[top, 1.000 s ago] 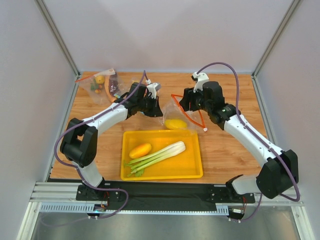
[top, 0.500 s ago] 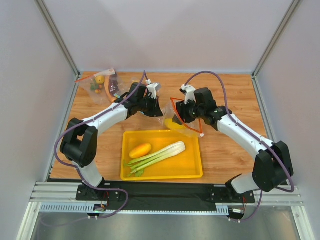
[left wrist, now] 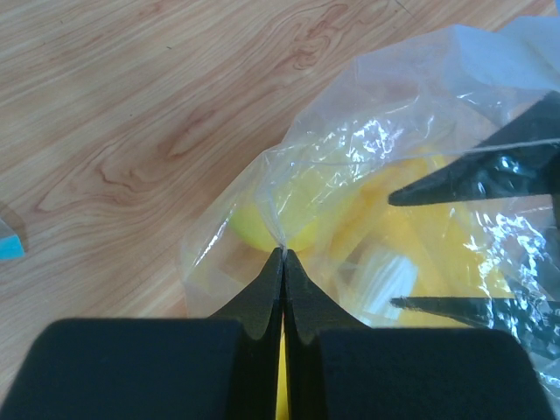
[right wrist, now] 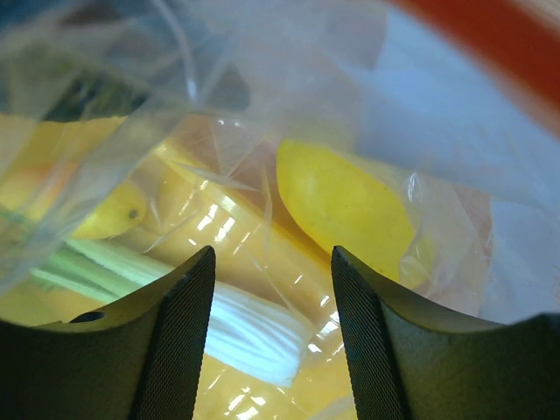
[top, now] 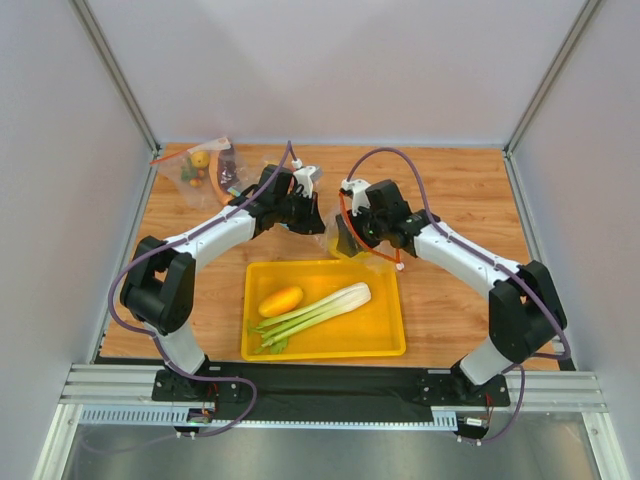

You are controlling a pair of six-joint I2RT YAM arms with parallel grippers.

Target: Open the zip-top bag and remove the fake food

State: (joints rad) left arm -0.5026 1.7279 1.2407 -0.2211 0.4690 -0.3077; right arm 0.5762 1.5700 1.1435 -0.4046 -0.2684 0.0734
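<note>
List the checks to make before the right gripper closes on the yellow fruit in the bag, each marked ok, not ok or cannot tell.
1. Left gripper shut on the bag: ok.
2. Right gripper open, yellow fruit ahead of it: ok.
3. Yellow fruit between its fingers: not ok.
4. No plastic fold between fingers and fruit: cannot tell.
5. Orange fruit and celery stalk out, in the tray: ok.

Open zip-top bag (left wrist: 350, 149), yellow fruit (right wrist: 346, 210) inside
</note>
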